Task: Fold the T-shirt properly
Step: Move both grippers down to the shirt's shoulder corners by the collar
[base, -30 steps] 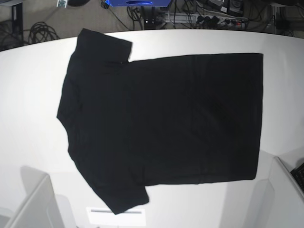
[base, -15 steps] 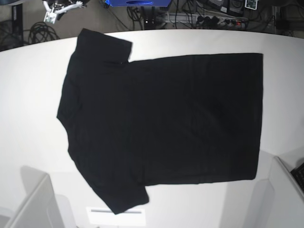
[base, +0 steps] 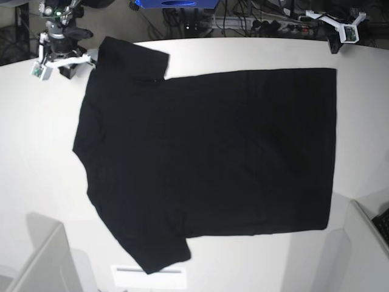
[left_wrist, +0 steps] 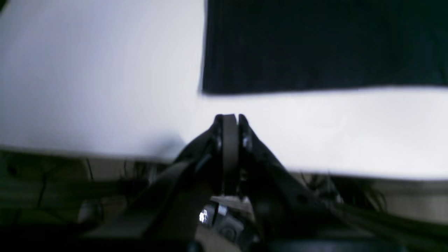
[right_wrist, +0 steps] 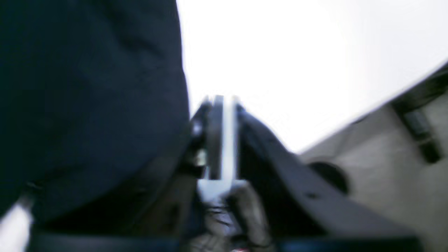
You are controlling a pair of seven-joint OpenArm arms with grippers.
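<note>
The black T-shirt (base: 213,158) lies flat on the white table (base: 36,152), plain side up, with its sleeves to the left and its hem to the right. My right gripper (base: 90,59) is at the far left, beside the far sleeve; in the blurred right wrist view its fingers (right_wrist: 224,101) look shut next to the black cloth (right_wrist: 87,87). My left gripper (base: 333,47) is at the far right edge. In the left wrist view it (left_wrist: 229,117) is shut and empty, just short of the shirt's hem corner (left_wrist: 204,90).
Grey panels stand at the near left (base: 42,261) and near right (base: 364,243). A white label (base: 146,275) lies at the table's front edge. Cables and a power strip (base: 267,24) lie beyond the far edge.
Both arms have come into the base view at the table's far edge, the right arm by the far sleeve and the left arm by the far hem corner. The T-shirt has not moved.
</note>
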